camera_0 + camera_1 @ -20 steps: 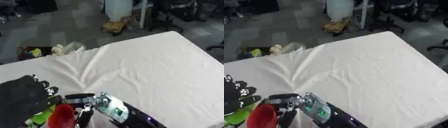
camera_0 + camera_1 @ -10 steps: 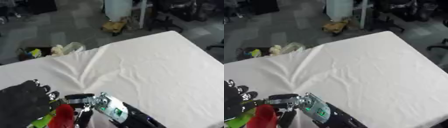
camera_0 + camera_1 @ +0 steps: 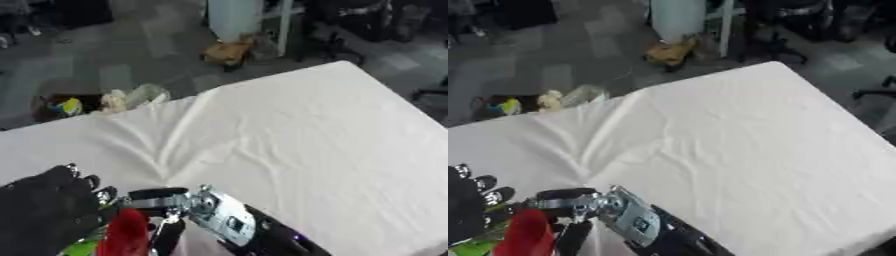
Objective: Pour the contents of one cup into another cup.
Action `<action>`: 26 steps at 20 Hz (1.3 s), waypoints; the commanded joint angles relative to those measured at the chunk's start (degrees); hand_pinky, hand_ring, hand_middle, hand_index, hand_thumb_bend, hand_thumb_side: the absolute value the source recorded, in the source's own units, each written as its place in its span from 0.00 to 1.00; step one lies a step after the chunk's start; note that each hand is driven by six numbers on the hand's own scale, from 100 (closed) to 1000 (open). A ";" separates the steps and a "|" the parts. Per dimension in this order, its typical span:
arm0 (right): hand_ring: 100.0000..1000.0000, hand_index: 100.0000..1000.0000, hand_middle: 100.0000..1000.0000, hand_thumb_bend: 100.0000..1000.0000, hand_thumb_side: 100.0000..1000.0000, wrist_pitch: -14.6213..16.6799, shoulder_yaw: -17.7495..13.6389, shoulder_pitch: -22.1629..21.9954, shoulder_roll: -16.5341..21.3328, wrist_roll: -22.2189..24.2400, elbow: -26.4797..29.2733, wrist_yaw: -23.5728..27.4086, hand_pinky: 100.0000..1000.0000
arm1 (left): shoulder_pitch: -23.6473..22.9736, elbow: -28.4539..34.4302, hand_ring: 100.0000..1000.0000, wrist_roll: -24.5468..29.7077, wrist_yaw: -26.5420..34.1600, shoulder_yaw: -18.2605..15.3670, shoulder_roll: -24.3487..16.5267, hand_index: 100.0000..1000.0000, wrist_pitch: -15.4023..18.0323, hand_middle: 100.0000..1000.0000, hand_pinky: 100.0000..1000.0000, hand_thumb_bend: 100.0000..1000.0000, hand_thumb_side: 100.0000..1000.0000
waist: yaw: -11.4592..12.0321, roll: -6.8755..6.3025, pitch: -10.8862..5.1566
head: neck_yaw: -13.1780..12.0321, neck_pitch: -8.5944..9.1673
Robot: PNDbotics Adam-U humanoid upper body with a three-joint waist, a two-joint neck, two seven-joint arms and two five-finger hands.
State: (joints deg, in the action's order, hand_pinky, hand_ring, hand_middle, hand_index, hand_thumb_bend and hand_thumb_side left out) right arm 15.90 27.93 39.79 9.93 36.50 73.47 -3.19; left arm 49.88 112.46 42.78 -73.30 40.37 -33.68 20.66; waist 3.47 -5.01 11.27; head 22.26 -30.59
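Gripping the red cup (image 3: 125, 234) at 7 o'clock, the right hand (image 3: 162, 214) curls around it; the left hand (image 3: 48, 215) wraps a green cup (image 3: 79, 248) beside it, above the white tablecloth (image 3: 297, 135).

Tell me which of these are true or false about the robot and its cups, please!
1. The red cup is near the bottom left corner. True.
2. The tablecloth is blue. False: it is white and wrinkled.
3. A green thing shows beside the red cup. True.
4. The red cup stands alone in the middle of the table. False: it sits between the left hand and the right hand.
5. Both arms come in from the top of the picture. False: they show at the bottom edge.
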 commanded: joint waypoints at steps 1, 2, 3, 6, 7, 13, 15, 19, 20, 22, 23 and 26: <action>0.00 0.35 0.00 0.00 0.00 -0.02 -0.25 0.79 0.50 -0.04 0.66 0.04 0.33 | 0.67 0.22 0.00 7.93 -0.47 -0.44 -0.48 0.82 8.41 0.42 0.00 0.77 0.37 | 0.03 0.09 -1.11 | 0.12 0.70; 0.00 0.35 0.00 0.00 0.00 -0.03 -0.24 0.78 0.50 -0.03 0.65 0.03 0.33 | 0.67 0.21 0.00 7.96 -0.52 -0.44 -0.50 0.82 8.46 0.42 0.00 0.77 0.37 | 0.03 0.09 -1.12 | 0.12 0.72; 0.00 0.35 0.00 0.00 0.00 -0.02 -0.25 0.77 0.50 -0.03 0.66 0.04 0.33 | 0.65 0.20 0.00 7.99 -0.58 -0.44 -0.52 0.82 8.52 0.42 0.00 0.77 0.37 | 0.02 0.08 -1.12 | 0.11 0.73; 0.00 0.35 0.00 0.00 0.00 -0.04 -0.28 0.77 0.50 -0.03 0.71 0.11 0.33 | 0.62 0.21 0.00 8.05 -0.74 -0.46 -0.55 0.82 8.64 0.41 0.00 0.78 0.37 | 0.03 0.05 -1.14 | 0.12 0.76; 0.00 0.35 0.00 0.00 0.00 -0.06 -0.27 0.77 0.50 -0.01 0.72 0.14 0.33 | 0.62 0.23 0.00 8.08 -0.79 -0.47 -0.56 0.82 8.69 0.41 0.00 0.78 0.37 | 0.03 0.04 -1.14 | 0.12 0.76; 0.00 0.35 0.00 0.00 0.00 -0.12 -0.29 0.74 0.53 0.03 0.76 0.21 0.33 | 0.60 0.32 0.00 8.15 -1.03 -0.54 -0.61 0.82 8.87 0.41 0.00 0.78 0.38 | 0.04 0.01 -1.17 | 0.07 0.77; 0.00 0.35 0.00 0.00 0.00 -0.12 -0.29 0.74 0.54 0.03 0.77 0.22 0.33 | 0.60 0.31 0.00 8.14 -1.05 -0.54 -0.61 0.82 8.89 0.41 0.00 0.78 0.38 | 0.04 0.01 -1.17 | 0.07 0.77; 0.00 0.35 0.00 0.00 0.00 -0.17 -0.30 0.72 0.55 0.07 0.77 0.30 0.32 | 0.50 0.24 0.00 8.30 -1.37 -0.54 -0.68 0.82 9.09 0.41 0.00 0.80 0.38 | 0.07 -0.14 -1.23 | 0.13 0.80; 0.00 0.35 0.00 0.00 0.00 -0.19 -0.31 0.74 0.55 0.08 0.79 0.35 0.32 | 0.50 0.25 0.00 8.33 -1.49 -0.54 -0.68 0.82 9.20 0.41 0.00 0.80 0.38 | 0.08 -0.18 -1.25 | 0.14 0.81; 0.00 0.35 0.00 0.00 0.00 -0.23 -0.30 0.75 0.57 0.11 0.82 0.44 0.32 | 0.53 0.32 0.00 8.37 -1.65 -0.55 -0.68 0.82 9.38 0.41 0.00 0.81 0.38 | 0.09 -0.24 -1.29 | 0.11 0.85; 0.00 0.35 0.00 0.00 0.00 -0.25 -0.30 0.75 0.59 0.14 0.84 0.47 0.32 | 0.53 0.34 0.00 8.40 -1.73 -0.56 -0.69 0.82 9.46 0.41 0.00 0.81 0.38 | 0.08 -0.26 -1.30 | 0.11 0.88; 0.00 0.35 0.00 0.00 0.00 -0.30 -0.30 0.77 0.63 0.17 0.84 0.53 0.32 | 0.46 0.35 0.00 8.48 -1.93 -0.53 -0.74 0.82 9.73 0.41 0.00 0.81 0.38 | 0.06 -0.32 -1.33 | 0.09 0.91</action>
State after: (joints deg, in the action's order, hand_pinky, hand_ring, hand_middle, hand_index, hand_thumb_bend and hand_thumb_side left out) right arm 15.65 27.93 39.77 9.97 36.73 73.47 -3.15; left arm 49.84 112.45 42.28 -74.82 40.37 -33.68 21.17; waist 3.48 -5.43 11.06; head 22.28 -30.19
